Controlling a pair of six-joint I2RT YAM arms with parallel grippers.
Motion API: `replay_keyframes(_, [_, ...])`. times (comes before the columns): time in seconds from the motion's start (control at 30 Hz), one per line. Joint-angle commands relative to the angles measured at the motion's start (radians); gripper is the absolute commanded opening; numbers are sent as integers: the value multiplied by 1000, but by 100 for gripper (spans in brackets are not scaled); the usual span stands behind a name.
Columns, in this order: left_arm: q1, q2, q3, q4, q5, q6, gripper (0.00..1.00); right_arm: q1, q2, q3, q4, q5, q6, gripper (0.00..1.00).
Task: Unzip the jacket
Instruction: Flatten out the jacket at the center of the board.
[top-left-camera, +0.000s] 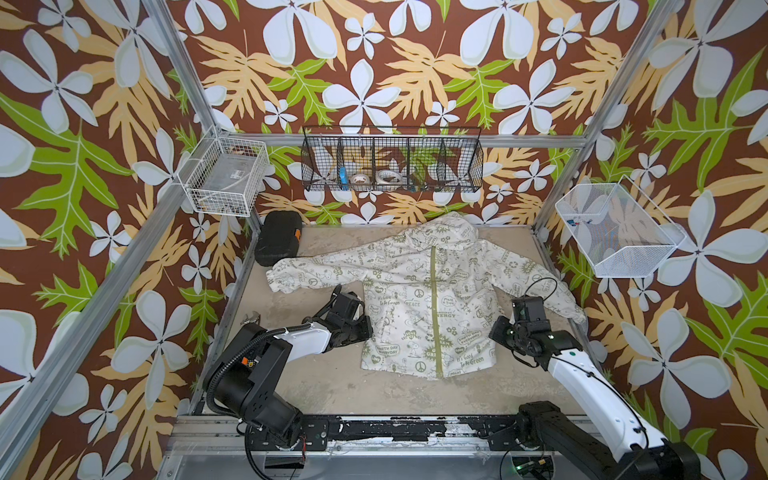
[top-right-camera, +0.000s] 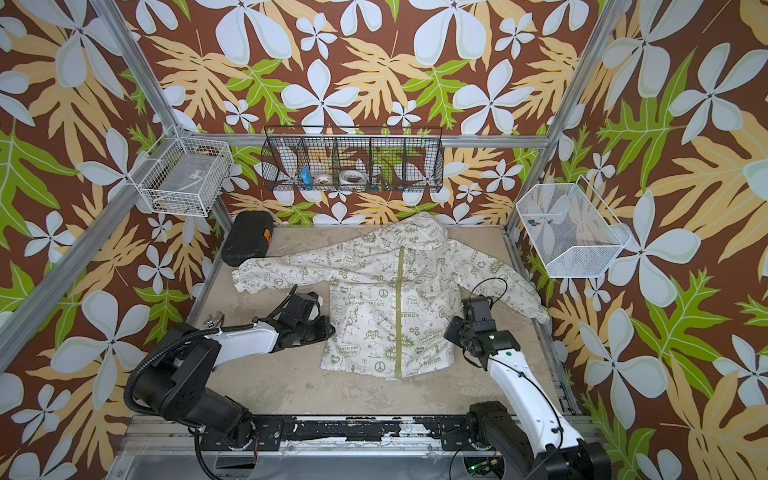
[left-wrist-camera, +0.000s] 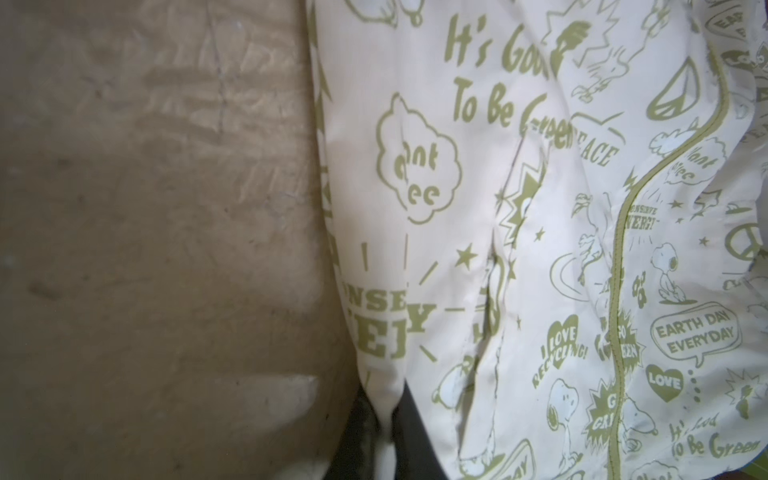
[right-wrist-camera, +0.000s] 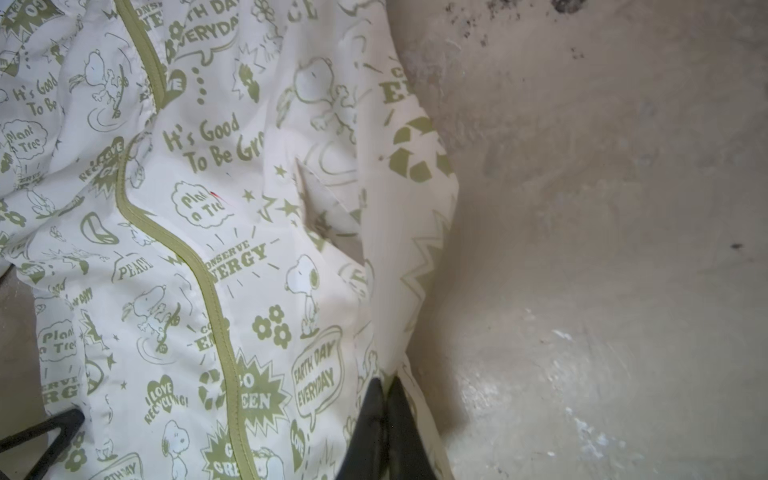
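The cream-white jacket (top-left-camera: 415, 299) (top-right-camera: 374, 299) with olive-green prints lies front up on the table, hood toward the back wall and sleeves spread. Its olive zipper (top-left-camera: 434, 307) (top-right-camera: 400, 307) runs closed from collar to hem. My left gripper (top-left-camera: 368, 328) (top-right-camera: 330, 328) sits at the jacket's left side edge, and in the left wrist view the left gripper (left-wrist-camera: 388, 419) is shut on a fold of jacket (left-wrist-camera: 498, 208) fabric. My right gripper (top-left-camera: 494, 330) (top-right-camera: 449, 332) sits at the jacket's right side edge. In the right wrist view the right gripper (right-wrist-camera: 386, 399) is shut, pinching a peak of jacket (right-wrist-camera: 249, 208) fabric.
A black case (top-left-camera: 278, 237) lies at the back left corner, touching the sleeve. A small metal tool (top-left-camera: 250, 319) lies by the left wall. A black wire basket (top-left-camera: 390, 162) with tape rolls hangs on the back wall. White baskets (top-left-camera: 224, 174) (top-left-camera: 615, 232) hang on both sides.
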Motion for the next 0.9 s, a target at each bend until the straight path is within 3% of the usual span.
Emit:
replay_keyframes(0.0, [-2,-20,28,-59,7,11,0,15,169,127,39,-7,-71,0])
replay_keyframes(0.1, [-1,-50,64,-102,-34,37,0,95,439,381,20,17,-134,4])
replay_keyframes(0.17, [2,-67,94,-139,-82,59,0,151,639,577,-45,32,-177,47])
replay_keyframes(0.23, [11,-74,122,-168,-127,80,0,183,799,736,-93,-44,-193,57])
replay_keyframes(0.3, [30,-69,138,-186,-142,87,0,214,844,806,-107,-34,-192,64])
replay_keyframes(0.47, [64,-45,135,-189,-159,78,0,209,656,679,-85,44,-176,79])
replay_keyframes(0.67, [64,25,143,-160,-118,66,0,93,332,379,-67,2,-123,80])
replay_keyframes(0.7, [64,35,143,-155,-112,66,0,81,279,333,-65,2,-107,85])
replay_keyframes(0.73, [64,43,144,-150,-108,66,0,72,222,275,-61,5,-90,100])
replay_keyframes(0.87, [64,56,142,-141,-115,68,0,36,91,69,-9,6,-26,100])
